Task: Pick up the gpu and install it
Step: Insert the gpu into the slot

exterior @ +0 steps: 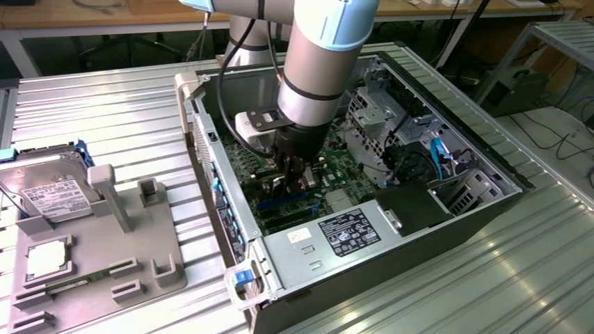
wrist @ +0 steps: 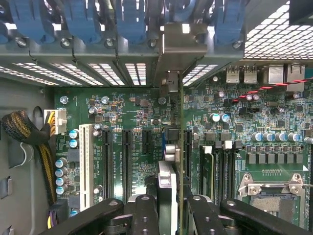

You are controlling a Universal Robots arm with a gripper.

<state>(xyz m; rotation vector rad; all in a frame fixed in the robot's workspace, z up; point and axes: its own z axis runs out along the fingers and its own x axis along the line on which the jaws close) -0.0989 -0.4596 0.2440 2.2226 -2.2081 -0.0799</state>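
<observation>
My gripper (exterior: 291, 175) is down inside the open computer case (exterior: 483, 149), over the motherboard (exterior: 348, 174). It is shut on the gpu (wrist: 172, 156), which I see edge-on in the wrist view between the two black fingers (wrist: 144, 215). The card stands upright, in line with a black expansion slot (wrist: 188, 147) and close above the motherboard (wrist: 132, 112). Its silver bracket (wrist: 176, 46) reaches the row of rear slot openings in the case wall. In the exterior view the gpu (exterior: 278, 186) shows as a dark piece below the wrist.
Beside the case, at the exterior view's left, a grey fixture (exterior: 125, 236) carries a silver hard drive (exterior: 51, 191). The power supply (exterior: 343, 233) fills the case's near end. Blue slot latches (wrist: 122, 19), a CPU socket (wrist: 274, 191) and a braided cable (wrist: 24, 129) surround the card.
</observation>
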